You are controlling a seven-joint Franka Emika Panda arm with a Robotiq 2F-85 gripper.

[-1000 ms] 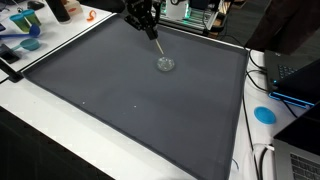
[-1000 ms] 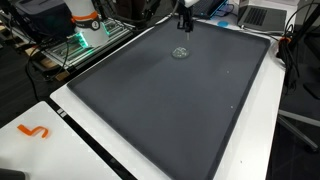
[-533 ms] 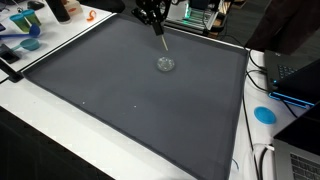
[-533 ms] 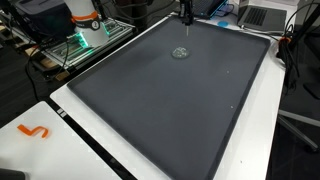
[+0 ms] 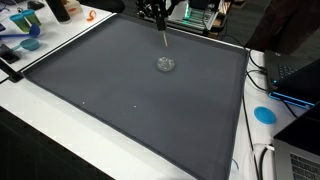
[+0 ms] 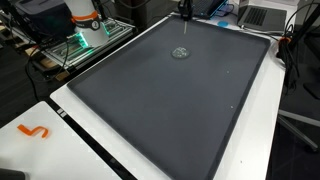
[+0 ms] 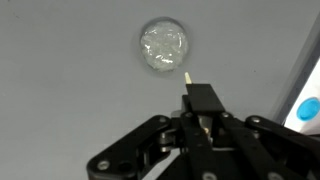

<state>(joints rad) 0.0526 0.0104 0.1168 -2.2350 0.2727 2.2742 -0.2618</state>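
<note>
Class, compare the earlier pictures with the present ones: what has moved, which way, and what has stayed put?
The pincer has lifted up and away from the small clear disc, towards the far edge of the grey mat, still shut on the thin stick. Nothing was picked up or released. The disc and the mat stayed where they were.

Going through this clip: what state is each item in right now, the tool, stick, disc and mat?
tool: shut on the thin stick, raised over the mat.
thin stick: clamped, tip pointing down, apart from the clear disc.
clear disc: lying flat on the mat, untouched.
mat: spread flat on the white table.
</note>
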